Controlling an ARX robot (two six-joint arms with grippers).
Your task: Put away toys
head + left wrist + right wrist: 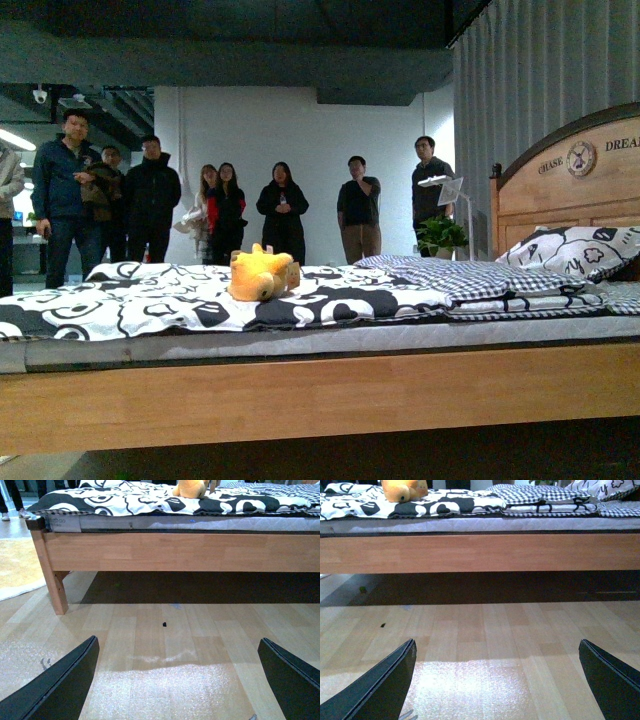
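Honey-coloured wood forms the long side rail of a bed (320,395) that fills the front view from edge to edge, seen from low down. On the mattress lies a black-and-white patterned duvet (140,300).

From the far left to right of centre, beyond the bed, a row of onlookers (150,205) stands watching against a white wall. Left of centre, the yellow-orange plush toy (262,275) lies slumped on the duvet, right against a small brown box-like toy. Both are out of place, so they are likely what needs putting away. To their right is a folded checked blanket (450,278), with a small potted plant (440,237) behind it. A patterned pillow (580,250) rests at the wooden headboard (575,175) on the far right, where bedding belongs.

Neither arm shows in the front view. The left gripper (178,639) hangs low over the wooden floor (165,625) with its jaws spread wide and nothing between them. The toys sit high and far in its view. The right gripper (496,641) is likewise wide apart and empty above the floor, short of the bed. Both seem parked low and ready. Reaching the toys would probably mean lifting an arm above the rail and extending it across the mattress.
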